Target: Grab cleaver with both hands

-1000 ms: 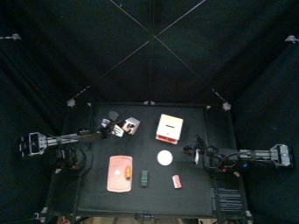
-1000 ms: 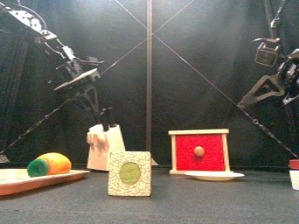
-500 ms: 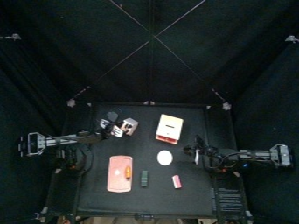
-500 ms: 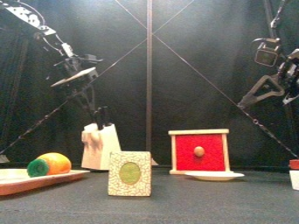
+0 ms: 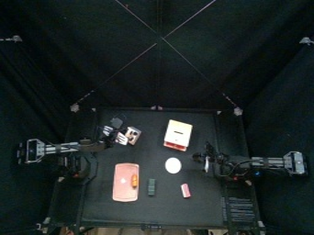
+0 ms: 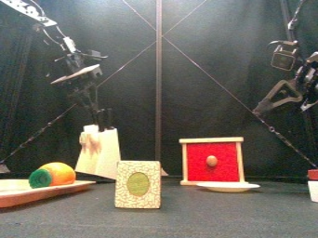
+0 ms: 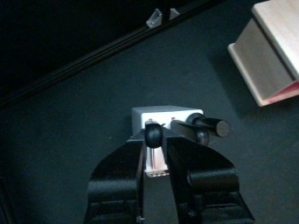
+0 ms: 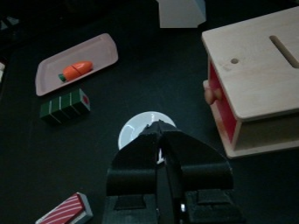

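Over the last second we see the white knife block (image 6: 97,153) slide left across the table (image 5: 208,207) and lean over, dragged by the left gripper (image 7: 155,140), which is clamped on the cleaver (image 7: 153,133) by its black handle, the blade still in the block at far left. We judge the block needs steadying. The right gripper (image 8: 162,140), closed on nothing, hangs to the right of the white plate (image 8: 140,129), well apart. A red box (image 6: 211,160) and pink tray (image 5: 125,181) share the table; black curtains (image 5: 73,46) surround it.
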Action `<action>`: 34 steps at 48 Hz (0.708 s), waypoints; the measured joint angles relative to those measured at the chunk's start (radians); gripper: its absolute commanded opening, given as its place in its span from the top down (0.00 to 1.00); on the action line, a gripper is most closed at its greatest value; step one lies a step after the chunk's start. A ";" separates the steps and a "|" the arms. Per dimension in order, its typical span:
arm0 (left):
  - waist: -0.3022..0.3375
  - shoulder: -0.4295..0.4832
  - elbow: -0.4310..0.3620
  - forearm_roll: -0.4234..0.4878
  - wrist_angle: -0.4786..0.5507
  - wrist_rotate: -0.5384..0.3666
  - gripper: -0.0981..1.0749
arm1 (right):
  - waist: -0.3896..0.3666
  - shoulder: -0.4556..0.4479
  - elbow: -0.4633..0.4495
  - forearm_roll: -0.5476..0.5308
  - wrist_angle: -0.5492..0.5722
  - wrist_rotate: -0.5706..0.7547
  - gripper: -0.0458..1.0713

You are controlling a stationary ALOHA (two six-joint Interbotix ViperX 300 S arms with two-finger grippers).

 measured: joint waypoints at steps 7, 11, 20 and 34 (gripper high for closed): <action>-0.005 -0.002 -0.009 0.003 0.009 0.000 0.45 | 0.000 0.000 0.000 -0.002 0.000 0.000 0.93; -0.011 -0.002 -0.018 0.003 0.012 0.000 0.45 | 0.000 0.000 0.000 -0.002 0.000 0.000 0.93; -0.029 -0.002 -0.046 0.003 0.031 0.006 0.45 | 0.000 0.000 0.000 -0.002 0.000 0.000 0.93; -0.066 -0.029 -0.089 -0.011 0.091 0.064 0.45 | 0.000 0.000 0.000 -0.002 0.000 0.000 0.93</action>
